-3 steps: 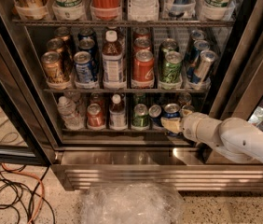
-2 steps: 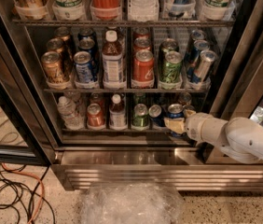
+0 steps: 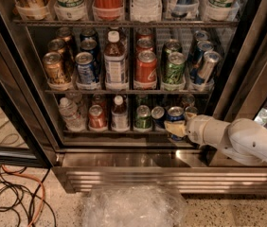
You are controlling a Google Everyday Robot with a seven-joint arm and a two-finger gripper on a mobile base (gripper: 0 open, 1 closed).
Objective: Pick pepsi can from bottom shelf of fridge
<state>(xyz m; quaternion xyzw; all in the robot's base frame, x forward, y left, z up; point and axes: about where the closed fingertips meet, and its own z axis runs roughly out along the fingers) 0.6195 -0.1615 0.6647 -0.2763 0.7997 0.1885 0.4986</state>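
Note:
The pepsi can (image 3: 175,114), dark blue with a silver top, is held at the front right of the bottom shelf (image 3: 105,132) of the fridge (image 3: 138,173). My gripper (image 3: 175,128) reaches in from the right on a white arm (image 3: 240,138). Its tan fingers (image 3: 173,126) wrap the lower body of the can and hide that part. The can is upright and is held just in front of the shelf's front edge.
A silver-topped can (image 3: 158,113), a green can (image 3: 143,117), a bottle (image 3: 120,112), a red can (image 3: 96,117) and a water bottle (image 3: 68,111) stand left of it. The rack above (image 3: 124,91) holds several cans. The door frame (image 3: 240,74) is right. Clear plastic (image 3: 133,205) and cables (image 3: 10,197) lie on the floor.
The gripper and arm have shifted very slightly to the right at the can, then back left. The can stays upright at the shelf's front.

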